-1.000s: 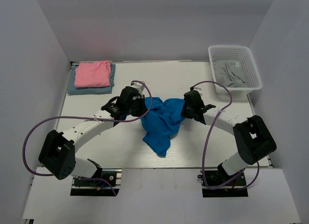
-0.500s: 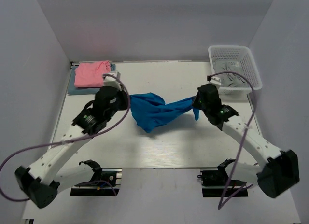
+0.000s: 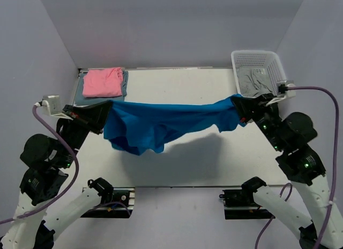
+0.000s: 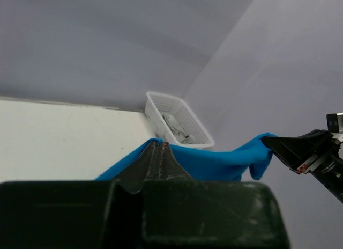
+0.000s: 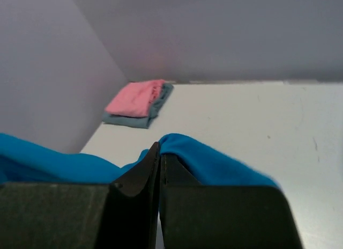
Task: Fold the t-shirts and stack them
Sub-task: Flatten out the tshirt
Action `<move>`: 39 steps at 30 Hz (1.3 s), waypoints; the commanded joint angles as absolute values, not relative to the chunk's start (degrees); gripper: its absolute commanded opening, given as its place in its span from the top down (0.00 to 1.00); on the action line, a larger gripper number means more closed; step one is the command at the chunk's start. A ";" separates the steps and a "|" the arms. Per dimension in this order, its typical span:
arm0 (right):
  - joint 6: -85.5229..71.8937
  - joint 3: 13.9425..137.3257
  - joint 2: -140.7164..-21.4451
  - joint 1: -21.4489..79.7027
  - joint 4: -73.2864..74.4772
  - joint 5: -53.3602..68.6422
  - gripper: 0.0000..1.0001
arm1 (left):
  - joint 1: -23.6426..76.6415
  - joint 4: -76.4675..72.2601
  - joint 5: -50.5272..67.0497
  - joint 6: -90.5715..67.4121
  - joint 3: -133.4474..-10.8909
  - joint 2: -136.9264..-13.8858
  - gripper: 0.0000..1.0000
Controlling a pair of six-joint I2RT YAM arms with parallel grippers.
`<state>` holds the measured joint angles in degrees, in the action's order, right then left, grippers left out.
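Your left claw pinches one end of the large bright blue cloth t-shirt, stretched mid-air over the white worktop w/ its middle sagging; right claw pinches the other end. Pull wider & a thin grip prob slips, dropping it bunched.

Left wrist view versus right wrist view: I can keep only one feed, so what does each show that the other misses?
Only the left wrist view shows the basket with grey cloth in it, and the right gripper holding the far end of the blue shirt. Only the right wrist view shows the pink shirt folded on the grey-blue shirt. Both show their own gripper shut on the blue shirt, the table and the walls.
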<state>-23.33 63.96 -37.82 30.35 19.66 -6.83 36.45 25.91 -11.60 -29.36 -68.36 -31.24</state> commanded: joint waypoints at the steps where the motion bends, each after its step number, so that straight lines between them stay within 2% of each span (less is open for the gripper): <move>1: -19.52 66.71 -38.41 29.97 19.52 2.98 1.00 | 36.04 25.05 -9.75 -28.83 -70.83 -33.04 1.00; 5: -20.12 64.16 -41.74 30.15 15.57 1.50 1.00 | 36.04 26.36 -16.59 -29.79 -69.18 -37.51 1.00; 9: -21.18 61.26 -48.68 29.89 13.10 -3.07 1.00 | 36.04 29.52 -30.37 -33.13 -64.61 -43.92 1.00; 13: -22.06 60.30 -62.80 29.71 10.73 -9.91 1.00 | 35.42 28.05 -40.50 -36.29 -57.41 -51.56 1.00; 16: -23.28 59.68 -73.43 28.13 8.71 -13.09 1.00 | 32.97 27.34 -40.70 -38.93 -54.23 -58.77 0.90; 19: -23.47 61.08 -85.81 27.08 7.65 -12.31 1.00 | 30.68 25.49 -39.46 -38.94 -54.05 -70.46 0.60; 20: -23.55 62.56 -87.52 26.98 7.91 -11.17 1.00 | 29.28 26.18 -37.90 -38.94 -55.36 -76.23 0.39; 21: -23.73 64.75 -89.02 26.81 9.56 -11.08 0.95 | 28.75 27.24 -37.88 -38.94 -59.11 -78.72 0.29; 22: -22.86 66.69 -91.90 26.46 10.10 -10.90 0.91 | 28.74 30.03 -37.88 -38.94 -61.33 -80.84 0.23; 24: -21.97 69.77 -92.72 26.37 12.21 -11.86 0.80 | 28.13 32.68 -37.88 -38.32 -67.37 -84.54 0.01; 25: -21.80 69.96 -92.55 26.45 12.39 -12.82 0.59 | 27.60 33.39 -37.88 -37.28 -68.72 -84.55 0.00; 28: -21.27 69.00 -90.18 26.45 12.04 -14.67 0.10 | 27.60 33.40 -32.37 -34.55 -70.05 -82.46 0.00; 31: -22.58 66.36 -86.93 26.45 12.39 -17.66 0.10 | 27.60 34.01 -23.86 -34.01 -66.46 -78.50 0.00; 33: -23.38 64.52 -84.21 26.28 12.92 -18.71 0.10 | 28.91 30.69 -19.80 -34.01 -59.70 -72.97 0.00; 36: -22.77 61.10 -82.10 26.10 14.33 -17.41 0.10 | 28.92 22.45 -6.64 -32.78 -49.42 -66.30 0.00; 39: -23.47 59.33 -80.86 26.19 15.47 -16.53 0.10 | 28.92 16.55 0.23 -32.78 -44.04 -65.91 0.00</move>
<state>-22.55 61.43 -81.71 26.30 13.89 -16.16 28.73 24.27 -12.56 -33.80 -47.79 -65.65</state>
